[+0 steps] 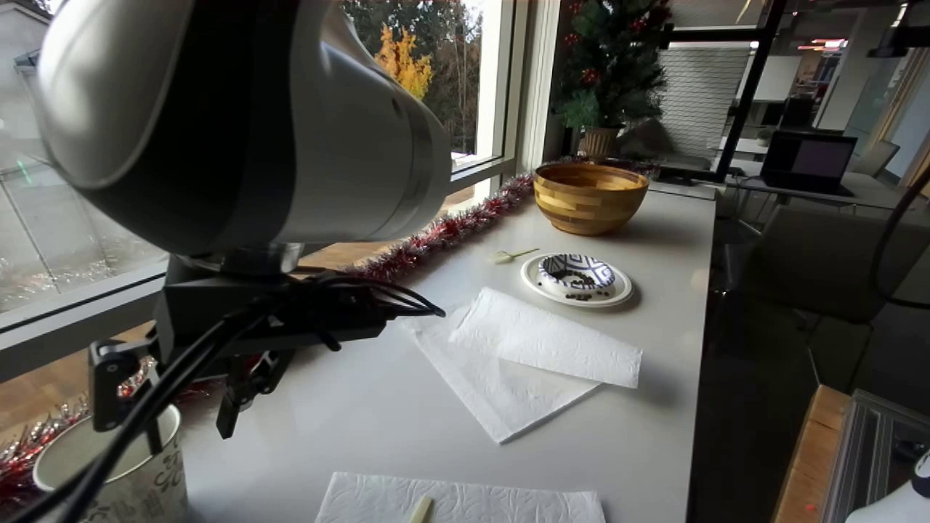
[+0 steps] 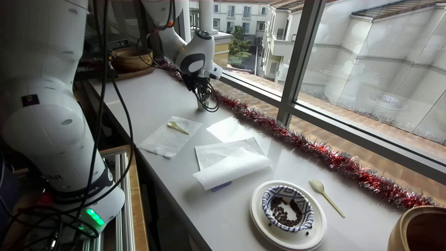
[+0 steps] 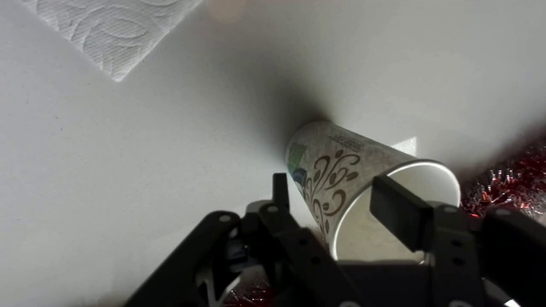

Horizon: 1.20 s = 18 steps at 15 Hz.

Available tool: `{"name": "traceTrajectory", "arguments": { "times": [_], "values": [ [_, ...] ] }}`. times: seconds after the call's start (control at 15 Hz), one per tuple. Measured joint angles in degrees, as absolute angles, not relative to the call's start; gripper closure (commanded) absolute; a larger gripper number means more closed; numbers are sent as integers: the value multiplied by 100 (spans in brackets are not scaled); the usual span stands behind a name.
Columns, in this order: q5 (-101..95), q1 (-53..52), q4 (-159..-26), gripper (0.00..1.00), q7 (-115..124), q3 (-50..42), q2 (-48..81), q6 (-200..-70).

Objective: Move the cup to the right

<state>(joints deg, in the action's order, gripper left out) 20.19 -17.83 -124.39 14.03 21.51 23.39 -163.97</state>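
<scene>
Wrist view: pincer (image 3: 329,194) spread wide, jaws well apart, straddling the wall of the cup (image 3: 337,168), gripping nothing that I can see. One finger (image 3: 401,213) is over or down in the mouth, depth hard to judge; the other finger (image 3: 280,192) is outside, just beside the wall. Contact with either: can't tell. Cup upright on the white table (image 1: 654,450), pale inside, brown swirls outside; in an exterior view the cup (image 1: 156,485) is at near left, near the red-and-silver tinsel (image 1: 465,225). Patterned bowl (image 2: 287,190), near in an exterior view, holds small dark bits (image 2: 286,220) and sits on a white plate (image 2: 278,240), few loose bits there too. Big wooden bowl (image 1: 591,211) at the far end in an exterior view, contents can't be made out. Another brown bowl (image 2: 130,57), far left in an exterior view, insides unclear. Also on the table: pale spoon (image 2: 178,128) on a flat napkin (image 2: 153,143), folded napkin (image 2: 233,167) between that and the plate, something blue (image 2: 222,187) partly under it, pale fork (image 2: 327,197) just right of the plate. Room: window frame (image 2: 305,52) at right in an exterior view, buildings (image 2: 244,14) outside; in an exterior view, decorated tree (image 1: 607,73) beyond the wooden bowl, laptop (image 1: 808,163) at far right.
</scene>
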Motion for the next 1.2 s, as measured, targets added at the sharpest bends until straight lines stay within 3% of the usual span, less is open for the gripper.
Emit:
{"name": "traceTrajectory", "arguments": {
  "times": [0.13,0.27,0.33,0.4,0.47,0.6,0.8,0.93,1.2],
  "values": [
    [2018,-1783,-12427,90,1407,2147,2345,-16399],
    [2018,-1783,-12427,93,1409,2122,2375,-16402],
    [2018,-1783,-12427,71,1409,2110,2392,-16402],
    [2018,-1783,-12426,64,1409,2100,2408,-16402],
    [2018,-1783,-12420,67,1409,2098,2421,-16402],
    [2018,-1786,-12397,86,1409,2098,2439,-16402],
    [2007,-1811,-12358,98,1417,2072,2443,-16402],
    [1989,-1844,-12353,100,1418,2031,2441,-16389],
    [1987,-1818,-12327,95,1426,1993,2276,-16046]
  ]
}}
